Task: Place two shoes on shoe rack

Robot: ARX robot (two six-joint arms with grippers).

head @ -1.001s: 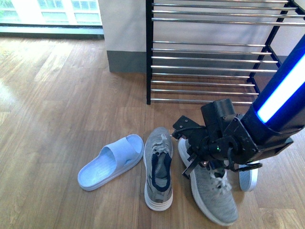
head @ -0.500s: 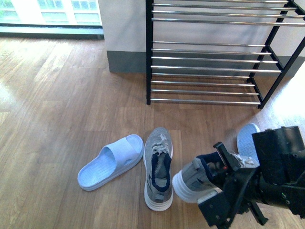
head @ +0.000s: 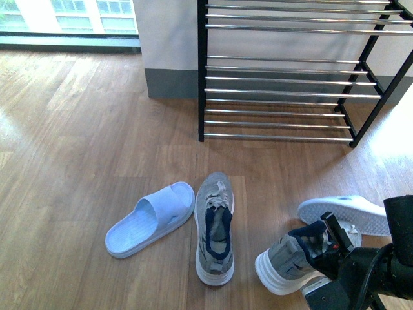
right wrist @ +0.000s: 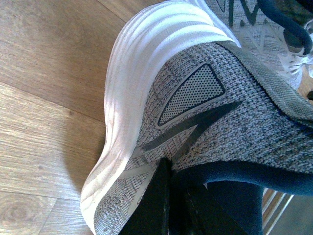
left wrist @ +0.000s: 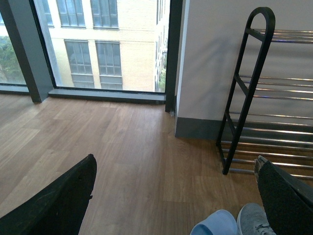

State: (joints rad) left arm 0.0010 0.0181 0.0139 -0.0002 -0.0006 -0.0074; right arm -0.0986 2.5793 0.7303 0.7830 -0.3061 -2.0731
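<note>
Right gripper (head: 332,242), cut off lower right, jaws closed on collar of grey sneaker (head: 284,261). Left gripper (left wrist: 175,166) jaws wide apart, empty. Wood floor (head: 77,129); shoe rack (head: 284,90) top cropped.

A white wall (head: 169,29) closes the far end of the wood-plank floor (head: 77,148), and a grey skirting board (head: 171,82) runs along the wall's foot. Left of the wall, a floor-level window (left wrist: 105,44) with dark frames (left wrist: 22,54) looks onto a pale brick building (left wrist: 137,54) and some green foliage (left wrist: 9,61). Daylight glares on the planks near the wall's right end.
</note>
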